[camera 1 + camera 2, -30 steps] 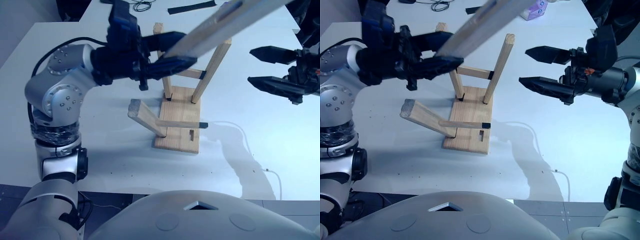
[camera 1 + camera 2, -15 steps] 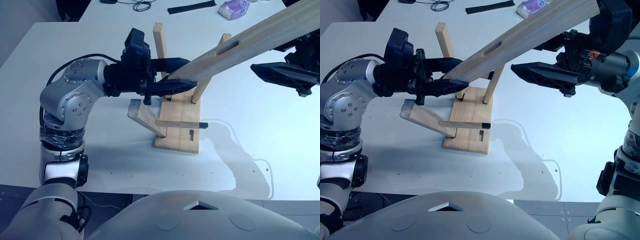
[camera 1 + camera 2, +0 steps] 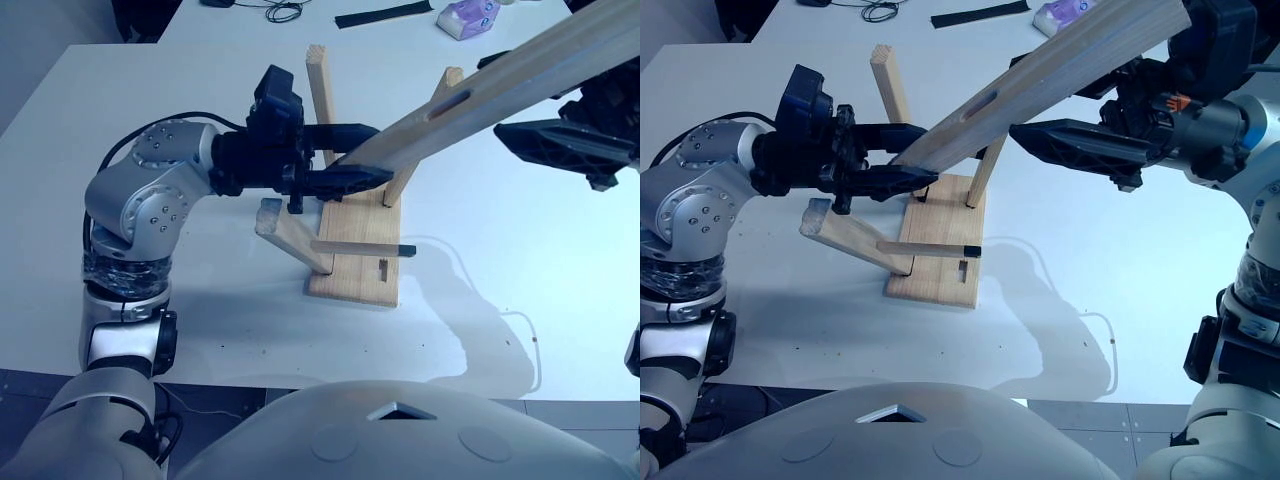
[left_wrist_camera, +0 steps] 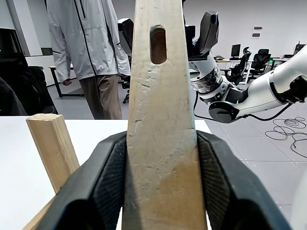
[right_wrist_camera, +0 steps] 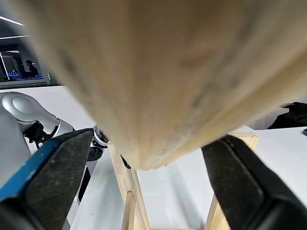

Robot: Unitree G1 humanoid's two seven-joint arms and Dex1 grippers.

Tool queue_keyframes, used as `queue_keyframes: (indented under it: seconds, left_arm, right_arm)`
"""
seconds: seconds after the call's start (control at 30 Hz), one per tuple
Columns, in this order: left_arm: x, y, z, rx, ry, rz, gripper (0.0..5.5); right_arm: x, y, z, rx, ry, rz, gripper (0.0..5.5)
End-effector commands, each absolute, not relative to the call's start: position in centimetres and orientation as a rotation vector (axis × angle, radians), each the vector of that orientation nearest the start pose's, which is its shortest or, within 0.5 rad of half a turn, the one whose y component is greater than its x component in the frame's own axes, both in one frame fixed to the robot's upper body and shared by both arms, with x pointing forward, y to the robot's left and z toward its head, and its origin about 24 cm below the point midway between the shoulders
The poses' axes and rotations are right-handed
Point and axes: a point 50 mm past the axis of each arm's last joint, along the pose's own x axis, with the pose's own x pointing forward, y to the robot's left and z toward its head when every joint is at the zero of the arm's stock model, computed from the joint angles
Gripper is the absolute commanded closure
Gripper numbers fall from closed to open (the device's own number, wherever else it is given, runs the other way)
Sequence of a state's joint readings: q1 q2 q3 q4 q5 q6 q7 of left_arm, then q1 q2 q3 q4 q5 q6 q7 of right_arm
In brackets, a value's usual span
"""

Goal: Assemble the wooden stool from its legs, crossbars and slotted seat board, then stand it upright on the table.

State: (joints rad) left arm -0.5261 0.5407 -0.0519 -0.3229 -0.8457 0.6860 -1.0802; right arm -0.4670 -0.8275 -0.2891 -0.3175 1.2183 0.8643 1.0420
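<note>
Clamping slotted plank (image 3: 500,85) (rough grain), left gripper (image 3: 365,152)

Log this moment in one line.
left gripper: shut on long slotted wooden leg | right gripper: open around its far end | wooden seat board: lying flat

Plank, far end: the slotted plank (image 3: 480,85) shoots off the right edge of the left eye view, and the top edge clips it in the right eye view.
Plank, near end: buried between the fingers of the left gripper (image 3: 378,152), so the end face is out of sight.
Far-right leg: the far-right leg (image 3: 396,190) has the plank across its middle.
Far-left leg: the foot of the far-left leg (image 3: 318,85) is tucked behind the left gripper.
Right gripper: on the right gripper (image 3: 1045,108), the upper finger (image 3: 1108,84) slips behind the plank; whether it touches the wood, can't tell.
Right wrist view: the plank sits so close that it is one big blur.
Near-left leg: how deep the near-left leg (image 3: 290,232) sits in the seat board (image 3: 365,220), can't tell.
</note>
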Motion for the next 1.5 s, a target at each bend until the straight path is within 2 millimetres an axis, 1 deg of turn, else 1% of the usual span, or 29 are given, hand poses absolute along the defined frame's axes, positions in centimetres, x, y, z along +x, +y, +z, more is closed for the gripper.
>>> queue_keyframes:
  seconds: [0.03, 0.07, 0.13, 0.17, 0.2, 0.27, 0.37, 0.63, 0.8, 0.83, 0.93, 0.97, 1.07, 1.13, 1.27, 1.4, 1.5]
  left_arm:
    - [25.5, 11.7, 20.7, -0.056, -0.062, -1.596, 3.44]
    - [25.5, 11.7, 20.6, -0.056, -0.059, -1.594, 3.44]
    - [25.5, 11.7, 20.4, -0.053, -0.053, -1.594, 3.44]
    - [25.5, 11.7, 20.4, -0.053, -0.051, -1.594, 3.44]
    - [25.5, 11.7, 20.3, -0.051, -0.048, -1.594, 3.44]
    - [25.6, 11.7, 20.2, -0.049, -0.044, -1.594, 3.44]
    - [25.6, 11.6, 20.3, -0.051, -0.042, -1.597, 3.44]
    - [26.0, 11.9, 20.8, -0.067, -0.055, -1.579, 3.44]
    - [26.3, 12.0, 20.6, -0.06, -0.029, -1.542, 3.44]
    - [26.5, 12.0, 20.4, -0.053, -0.016, -1.534, 3.17]
    - [26.3, 12.3, 19.9, -0.025, 0.019, -1.559, 2.69]
    - [26.4, 12.4, 19.8, -0.019, 0.026, -1.553, 2.59]
    - [27.2, 12.9, 18.9, 0.037, 0.047, -1.501, 2.04]
    - [27.4, 13.2, 18.5, 0.065, 0.055, -1.491, 2.02]
    - [27.8, 14.5, 18.4, 0.115, 0.055, -1.446, 2.02]
    - [27.9, 16.7, 18.6, 0.171, 0.056, -1.372, 2.02]
    - [27.7, 18.3, 18.0, 0.21, 0.088, -1.317, 2.02]
  right_arm:
    - [22.9, -19.1, 25.8, 0.148, -0.099, 1.482, 1.96]
    - [23.0, -19.1, 25.8, 0.149, -0.102, 1.484, 2.17]
    - [23.0, -18.9, 25.9, 0.152, -0.107, 1.487, 2.39]
    - [23.0, -18.8, 25.9, 0.153, -0.109, 1.488, 2.62]
    - [23.0, -18.8, 25.9, 0.153, -0.111, 1.487, 2.69]
    - [23.0, -18.6, 25.8, 0.153, -0.112, 1.488, 3.08]
    - [23.0, -18.6, 25.5, 0.141, -0.101, 1.485, 3.47]
    - [23.1, -18.7, 24.0, 0.058, -0.026, 1.459, 3.48]
    - [23.2, -18.7, 23.9, 0.045, -0.036, 1.464, 3.48]
    - [23.2, -18.7, 24.0, 0.043, -0.043, 1.462, 3.48]
    - [23.4, -18.9, 24.4, 0.036, -0.067, 1.448, 3.48]
    - [23.4, -19.0, 24.5, 0.033, -0.073, 1.442, 3.48]
    - [23.4, -19.2, 24.7, 0.028, -0.088, 1.422, 3.48]
    - [23.5, -19.2, 24.8, 0.027, -0.093, 1.416, 3.48]
    - [23.5, -19.7, 24.7, -0.014, -0.073, 1.386, 3.48]
    - [23.4, -21.1, 24.8, -0.062, -0.043, 1.339, 3.48]
    - [23.1, -22.0, 24.2, -0.123, 0.012, 1.303, 3.48]
